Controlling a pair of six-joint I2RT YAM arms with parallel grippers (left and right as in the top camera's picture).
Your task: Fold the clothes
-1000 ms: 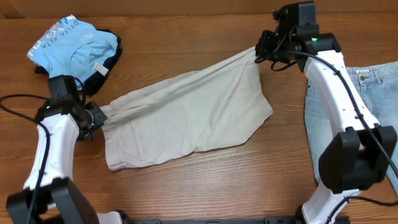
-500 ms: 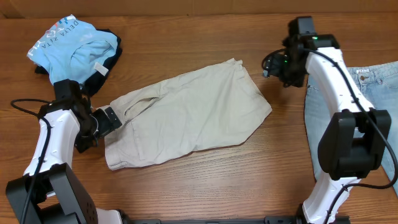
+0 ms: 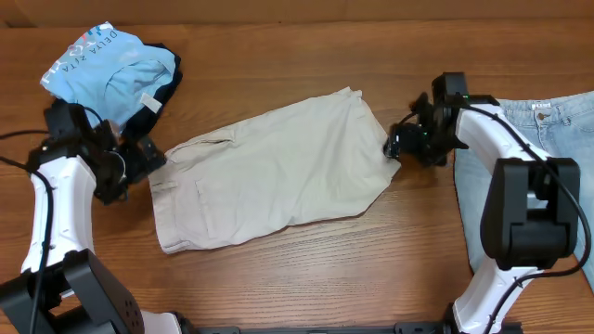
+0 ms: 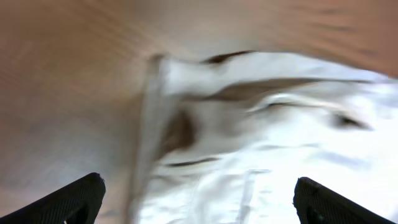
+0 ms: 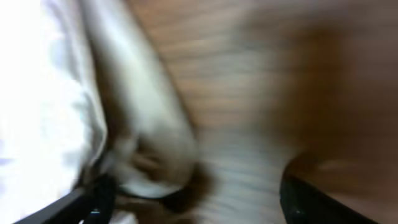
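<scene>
Beige shorts (image 3: 278, 172) lie flat mid-table (image 3: 306, 278), long axis running diag from lower L to upper R, one top corner poking up near the far side. L gripper (image 3: 151, 158) sits right at the shorts' L edge by the waistband as seen from overhead, can't tell whether it's touching or how high it is. L wrist view is blurred: fingers (image 4: 74, 199) are spread wide, with the rumpled edge of the shorts (image 4: 261, 143) ahead of and between them, nothing pinched. R gripper (image 3: 396, 147) is at the shorts' R edge, low to the wood. R wrist view is also blurred: fingers (image 5: 305, 193) are apart, and a rolled fold of the shorts (image 5: 149, 143) lies beside the L-hand finger w/ bare wood under the other; no clamp on cloth seen. Light-blue jeans (image 3: 571, 130) lie at the far R edge under the R arm, apart from the shorts. Pale-blue printed shirt (image 3: 97, 60) is piled on a dark garment (image 3: 165, 88) at the upper L corner, near the L arm, not touching the shorts. Bare wood shows along the near side and the far side of the shorts.
</scene>
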